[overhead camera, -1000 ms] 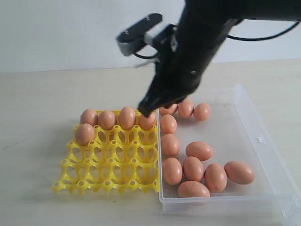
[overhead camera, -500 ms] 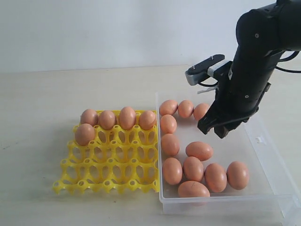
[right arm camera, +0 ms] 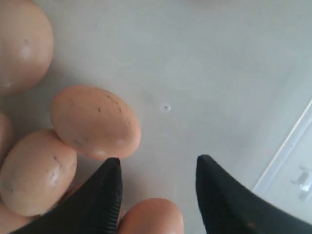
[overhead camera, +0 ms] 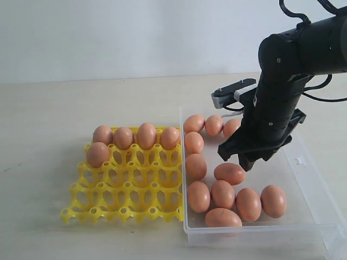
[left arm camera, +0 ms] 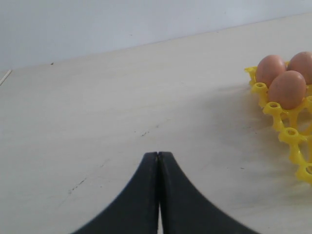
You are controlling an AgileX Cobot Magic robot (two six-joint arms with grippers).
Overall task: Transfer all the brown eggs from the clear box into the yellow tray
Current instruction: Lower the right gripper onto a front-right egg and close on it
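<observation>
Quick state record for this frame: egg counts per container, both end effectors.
yellow tray: five brown eggs, back row full, one in next row
clear box: eleven brown eggs
right end effector: open, empty, low over eggs in clear box
left end effector: shut, empty, over table beside yellow tray

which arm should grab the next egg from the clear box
Right, most likely: the right gripper hangs open over the clear box, just above the brown eggs, while the left gripper is shut over the table beside the yellow tray.
</observation>
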